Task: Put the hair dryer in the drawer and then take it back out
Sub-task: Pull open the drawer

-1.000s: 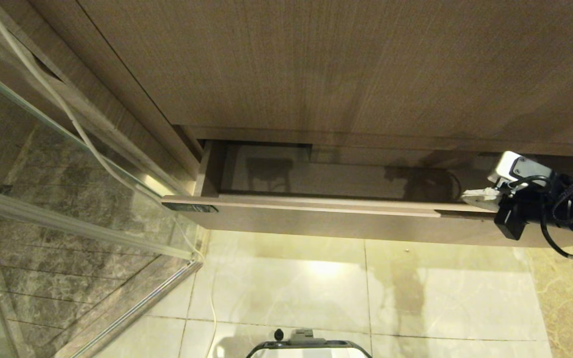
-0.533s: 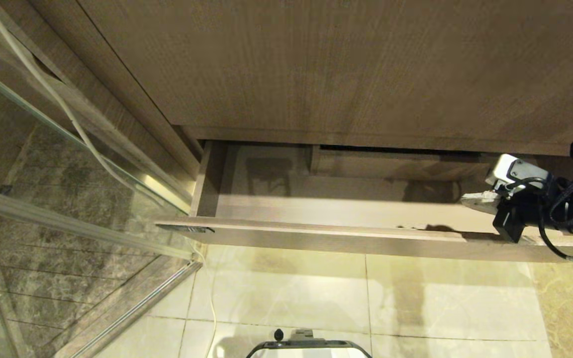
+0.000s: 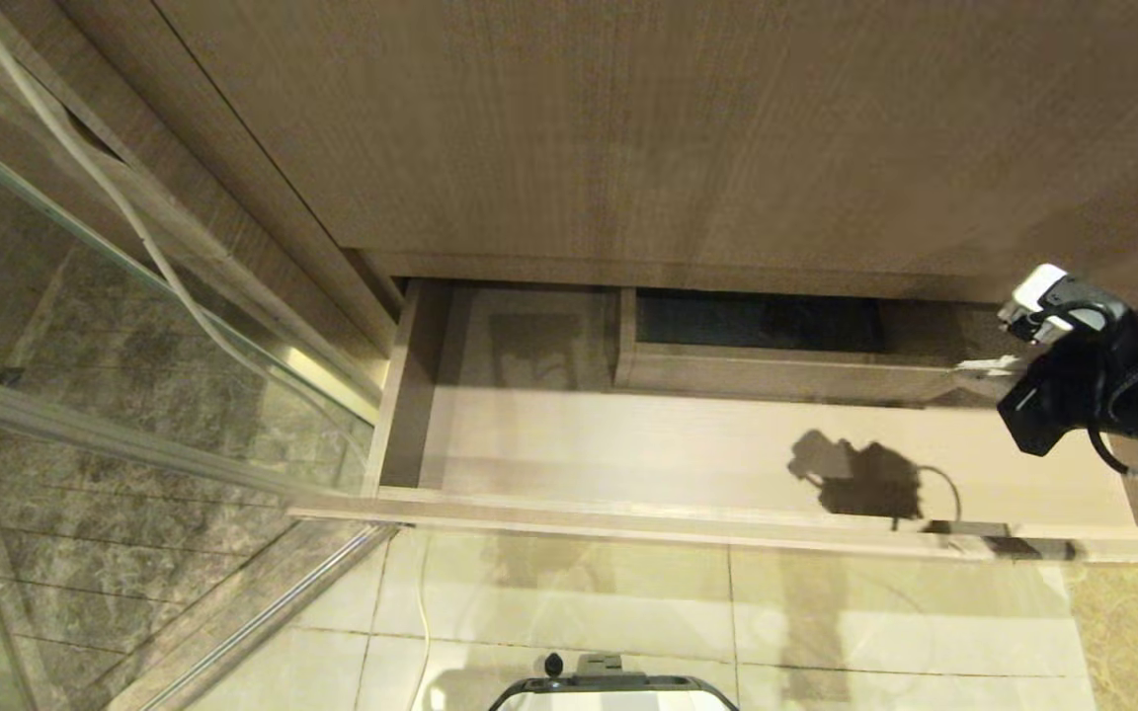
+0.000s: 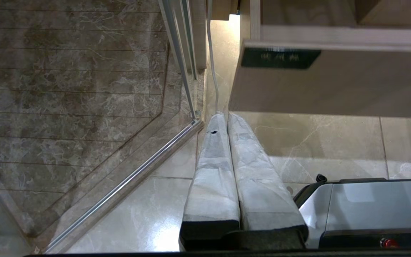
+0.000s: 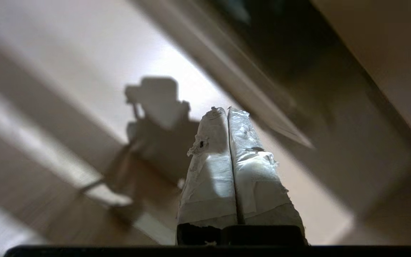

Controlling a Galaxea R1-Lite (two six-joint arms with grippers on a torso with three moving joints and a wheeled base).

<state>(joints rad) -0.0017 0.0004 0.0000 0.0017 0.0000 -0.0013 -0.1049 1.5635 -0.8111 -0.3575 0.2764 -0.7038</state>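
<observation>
The drawer [image 3: 727, 464] is seen pulled out beneath the tall wood panel [image 3: 628, 128], above the tiled floor [image 3: 628, 602] and beside a glass shower door [image 3: 85, 326]; no hair dryer is seen in it. The right gripper [image 3: 969, 367] is poised over the drawer's right end, its fingers [image 5: 252, 157] pressed together, empty. The left gripper [image 4: 227, 117] is parked low by the drawer's left corner, fingers shut.

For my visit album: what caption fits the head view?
Right gripper, shut and empty, hovers over the open drawer's right end; no hair dryer in sight.
</observation>
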